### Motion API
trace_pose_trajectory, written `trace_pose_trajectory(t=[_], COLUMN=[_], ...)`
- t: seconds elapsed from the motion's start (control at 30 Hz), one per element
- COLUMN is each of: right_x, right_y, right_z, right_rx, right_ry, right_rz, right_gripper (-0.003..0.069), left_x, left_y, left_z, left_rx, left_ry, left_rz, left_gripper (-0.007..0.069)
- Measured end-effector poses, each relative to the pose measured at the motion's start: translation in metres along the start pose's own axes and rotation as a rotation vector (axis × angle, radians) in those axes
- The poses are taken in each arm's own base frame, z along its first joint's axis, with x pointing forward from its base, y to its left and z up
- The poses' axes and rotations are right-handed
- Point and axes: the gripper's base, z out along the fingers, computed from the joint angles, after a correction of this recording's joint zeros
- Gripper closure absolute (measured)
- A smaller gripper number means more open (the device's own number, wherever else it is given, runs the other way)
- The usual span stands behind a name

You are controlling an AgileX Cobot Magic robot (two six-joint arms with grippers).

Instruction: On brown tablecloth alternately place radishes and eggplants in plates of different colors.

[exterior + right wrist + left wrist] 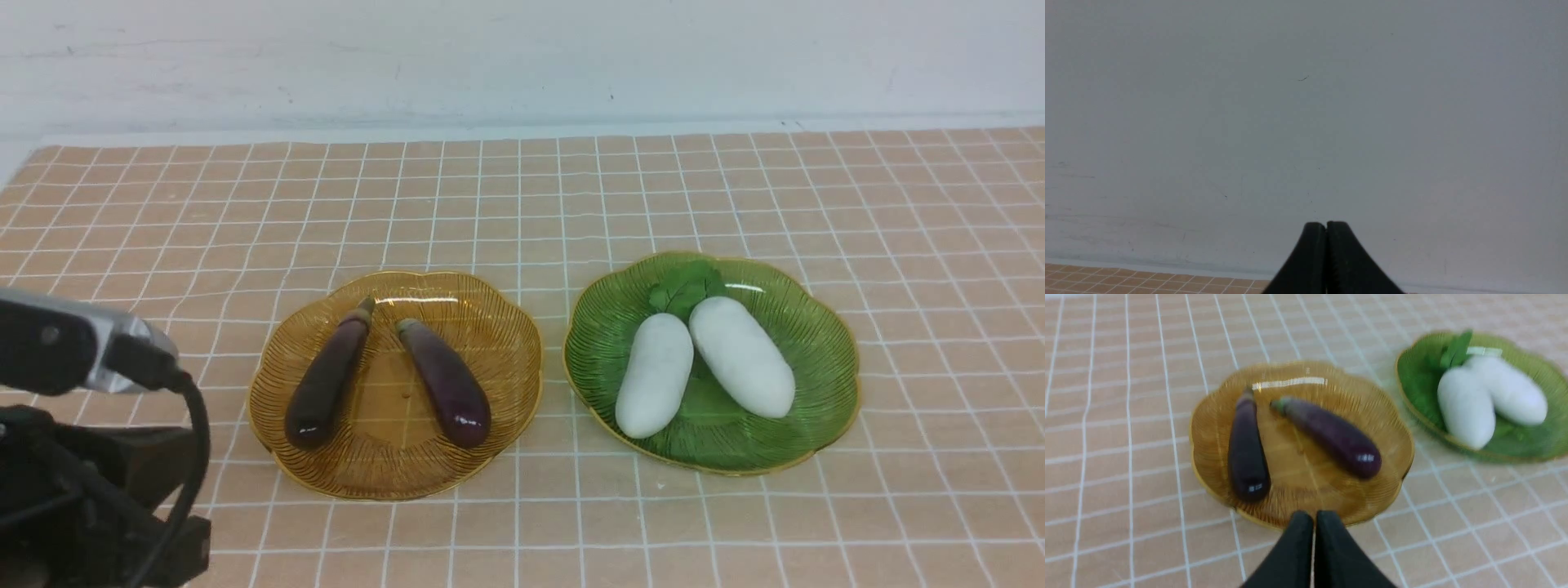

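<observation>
In the front view the brown tablecloth point(735, 188) runs back to a pale wall point(522, 57), and on it two plates sit side by side without touching: the amber-yellow plate point(384, 469) on the left, the green plate point(816, 351) on the right. The amber-yellow plate holds both eggplants, the left eggplant point(326, 377) and the right eggplant point(445, 382), with stem ends close together toward the wall and glossy fat ends spread apart toward the robot. The green plate holds both radishes, the left radish point(655, 374) and the right radish point(741, 355), lying flank to flank with their green leaves point(686, 286) at the far end. The left arm point(82, 392) fills the lower left corner, clear of the plates, and its fingertips do not show here. In the left wrist view, slightly blurred, the left gripper point(1314, 517) has its black fingers pressed together on nothing, the tips showing against the near rim of the amber-yellow plate. The eggplants lie beyond the tips, one to each side, neither touched, and the radishes lie well apart from the fingers. In the right wrist view the right gripper point(1326, 224) has its fingers closed together, empty, facing the wall where a narrow strip of tablecloth meets its foot
</observation>
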Motion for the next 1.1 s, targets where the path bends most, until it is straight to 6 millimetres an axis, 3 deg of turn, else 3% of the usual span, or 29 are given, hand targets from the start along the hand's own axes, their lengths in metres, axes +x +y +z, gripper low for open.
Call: trace_pose_trajectory(t=[0.87,1.1], right_x=[0.0,0.0], right_y=[0.0,0.0], right_z=[0.0,0.0], right_rx=[0.0,0.0], right_ry=[0.0,0.0], right_rz=[0.0,0.0], right_gripper=[0.0674,0.0674], left_x=[-0.001,0.021], left_y=[0.003,0.013], left_z=[-0.011,-0.014], left_rx=[0.007,-0.082], left_ry=[-0.134,-0.255], left_rz=[0.067,0.082], left_gripper=[0.0627,0.0627])
